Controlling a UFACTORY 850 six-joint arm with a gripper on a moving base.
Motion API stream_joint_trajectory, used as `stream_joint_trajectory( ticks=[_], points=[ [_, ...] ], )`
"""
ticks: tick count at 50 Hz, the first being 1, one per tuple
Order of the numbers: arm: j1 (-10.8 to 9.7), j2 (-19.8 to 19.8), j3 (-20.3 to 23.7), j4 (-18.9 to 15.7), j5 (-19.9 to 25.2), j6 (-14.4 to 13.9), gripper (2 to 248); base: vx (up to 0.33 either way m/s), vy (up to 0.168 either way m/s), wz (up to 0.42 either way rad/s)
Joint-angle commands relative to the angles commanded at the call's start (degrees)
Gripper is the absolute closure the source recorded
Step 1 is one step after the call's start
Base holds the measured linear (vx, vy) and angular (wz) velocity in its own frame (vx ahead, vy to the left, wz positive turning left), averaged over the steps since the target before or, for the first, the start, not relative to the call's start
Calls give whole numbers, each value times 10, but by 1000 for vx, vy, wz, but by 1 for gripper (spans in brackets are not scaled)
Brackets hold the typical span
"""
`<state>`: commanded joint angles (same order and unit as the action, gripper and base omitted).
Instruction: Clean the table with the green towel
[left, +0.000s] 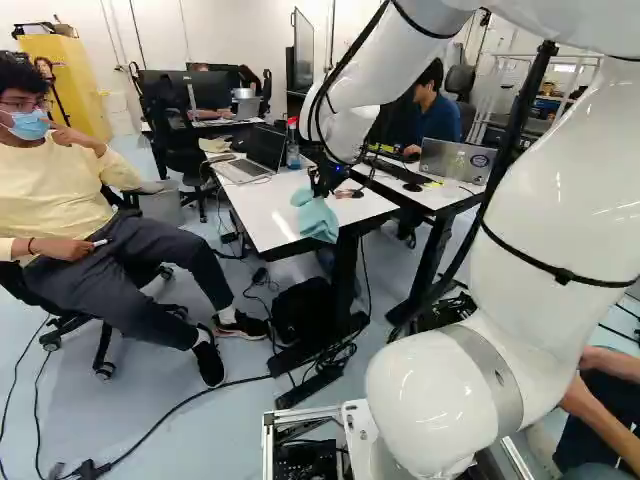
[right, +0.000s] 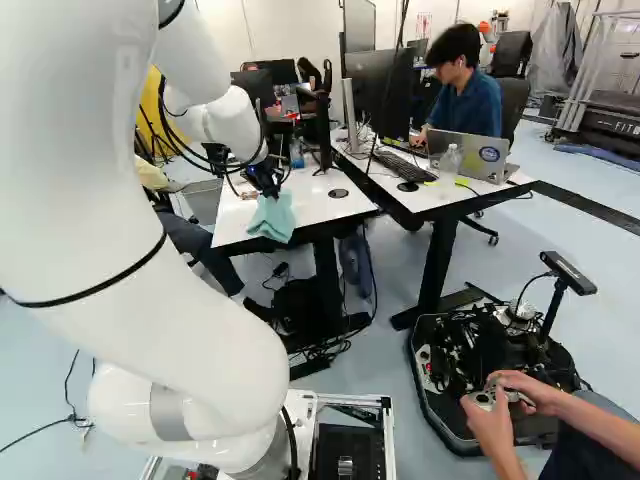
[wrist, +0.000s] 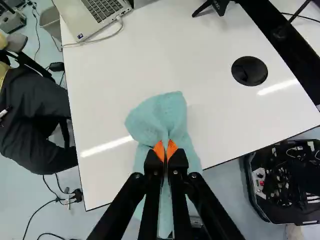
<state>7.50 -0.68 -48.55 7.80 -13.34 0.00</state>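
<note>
green towel (wrist: 161, 116) is pinched near its middle in the gripper (wrist: 165, 151), whose fingers are drawn narrow on a gathered fold, the orange pads pressing it from both sides. that hold looks chosen so cloth fans out on either side of the tips: one lobe spreads ahead of them over the white table (wrist: 110, 75), the rest droops back past the table's near edge. bunched like this, the cloth should give a soft pad to wipe with, though the loose tail may catch on the edge. whether the lobe rests on the surface or hangs just above it, i cannot tell.

the laptop (wrist: 95, 17) and its white cable (wrist: 102, 41) sit farther in, well apart from the towel, so the near strip seems the easier place to begin; strokes reaching deeper would have to steer round them. the round black cap (wrist: 249, 70) could snag a fold.

the arm (left: 560, 200) climbs from its base, bends high above and reaches forward, its wrist lowered over the near edge and the gripper pointing steeply down. to wipe, it probably needs to press the cloth lightly flat, then sweep across.
</note>
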Motion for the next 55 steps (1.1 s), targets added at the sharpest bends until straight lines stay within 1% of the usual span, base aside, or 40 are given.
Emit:
stream_joint_trajectory(
  ticks=[16, 41, 55],
  points=[
    [-26, -10, -10, -22, 0, 0, 222, 0, 0, 0],
    [-68, -54, -57, -79, 10, 0, 222, 0, 0, 0],
    [-90, -77, -82, -96, 10, 0, 222, 0, 0, 0]
  ],
)
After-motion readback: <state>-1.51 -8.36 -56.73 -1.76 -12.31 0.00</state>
